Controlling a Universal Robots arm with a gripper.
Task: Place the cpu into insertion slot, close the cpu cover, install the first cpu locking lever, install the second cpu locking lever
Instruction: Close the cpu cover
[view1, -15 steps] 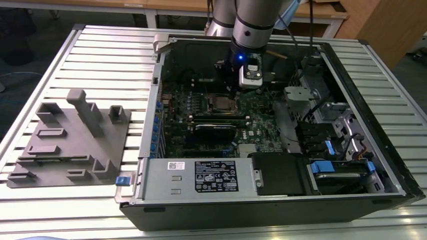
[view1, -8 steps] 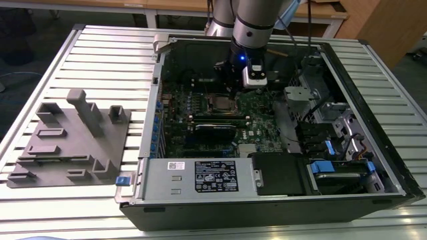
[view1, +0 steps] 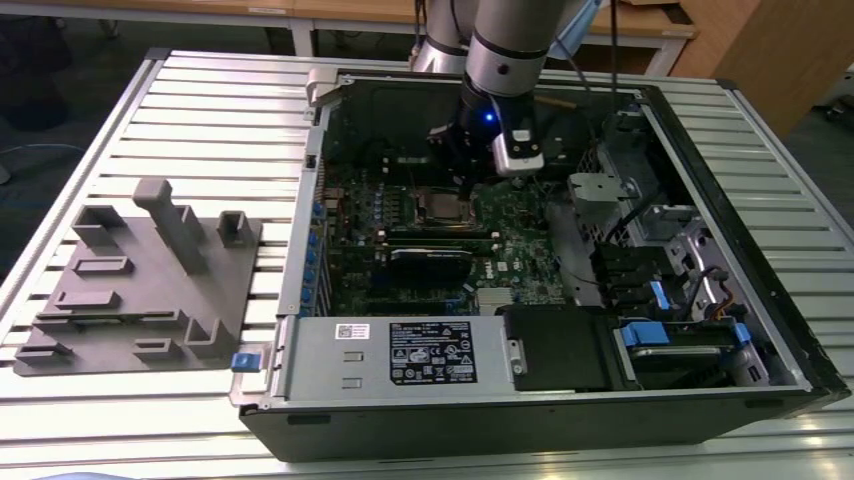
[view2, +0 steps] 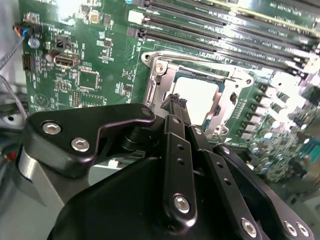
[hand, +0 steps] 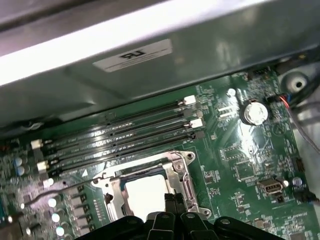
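We see a big metal table (view1: 200, 110) made of long strips, and on it lies an open computer case (view1: 534, 420). The robot arm (view1: 514, 40) comes down into the case from the far side. A grey plastic holder (view1: 134, 290) sits on the table just beside the case, on the exterior view's left. Inside the case we see the green board (hand: 240, 165), with four long black slots (hand: 120, 137) in a row next to the socket. A round silver battery (hand: 254, 112) sits on the board, well apart from the socket. The cpu cover (hand: 179, 172) lies flat on the socket, and its shiny frame goes all around the cpu (hand: 145, 192). The cpu sits in the socket, and we see its pale top through the square hole in the cover. In both wrist views the pincer (view2: 177, 102) hangs just above one edge of the cover. Its two black fingers (hand: 169, 199) are pressed together at the tips, and we see nothing held between them.
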